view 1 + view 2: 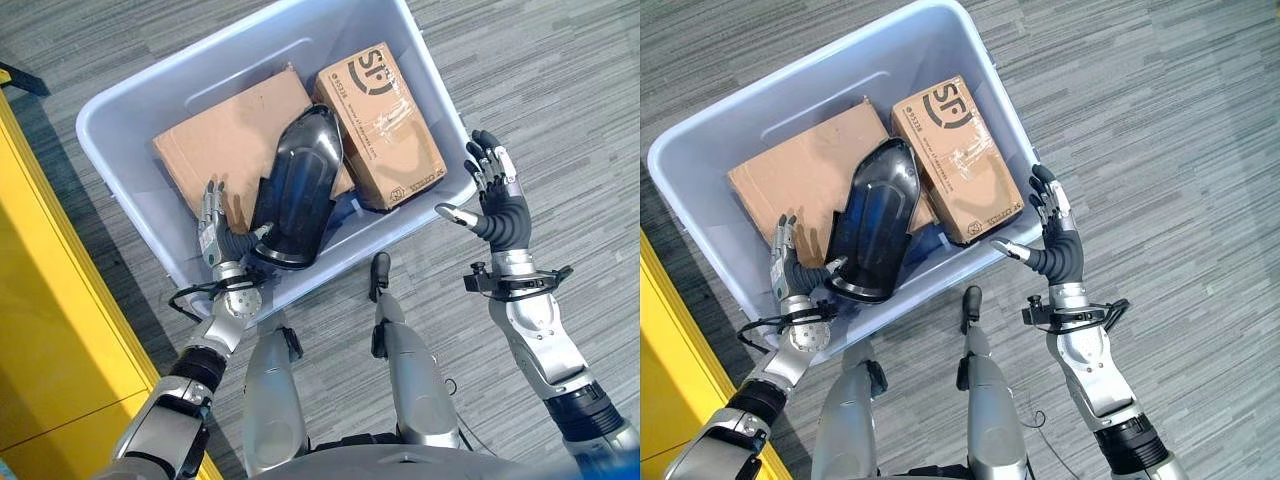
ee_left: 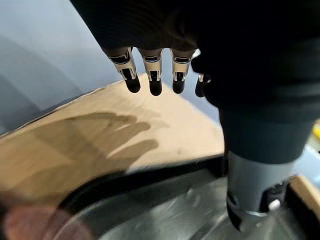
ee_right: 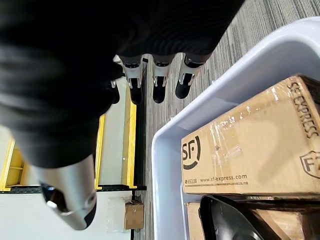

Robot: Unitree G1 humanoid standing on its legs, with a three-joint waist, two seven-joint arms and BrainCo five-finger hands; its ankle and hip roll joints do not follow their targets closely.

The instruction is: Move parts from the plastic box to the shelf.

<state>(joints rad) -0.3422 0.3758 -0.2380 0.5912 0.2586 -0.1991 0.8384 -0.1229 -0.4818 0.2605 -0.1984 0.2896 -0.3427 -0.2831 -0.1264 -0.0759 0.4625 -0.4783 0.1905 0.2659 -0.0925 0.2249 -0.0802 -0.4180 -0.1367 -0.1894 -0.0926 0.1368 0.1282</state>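
- The black part [image 1: 297,188], a glossy curved shell, lies inside the plastic box [image 1: 120,150], propped aslant over the cardboard there, its wide end toward the box's near wall; it reads as the next piece to come out, being on top and nearest the robot.
- Under the black part sits a flat cardboard box [image 1: 225,135], which keeps the shell raised and tilted instead of flat on the bottom.
- Beside the black part, on its far-right side, lies a taped carton [image 1: 380,125], touching the shell's upper end, so there is little room on that side.
- The left hand [image 1: 213,233] is inside the plastic box, just left of the black part's wide end, fingers straight and relaxed over the cardboard, thumb toward the shell; it grasps nothing, though it looks placed to close on that edge.
- The right hand [image 1: 495,195] hovers outside the plastic box, off its right near corner, fingers spread and empty, palm facing the box as if ready to steady the other side.
- A yellow shelf edge [image 1: 40,290] runs left of the plastic box, probably the destination.
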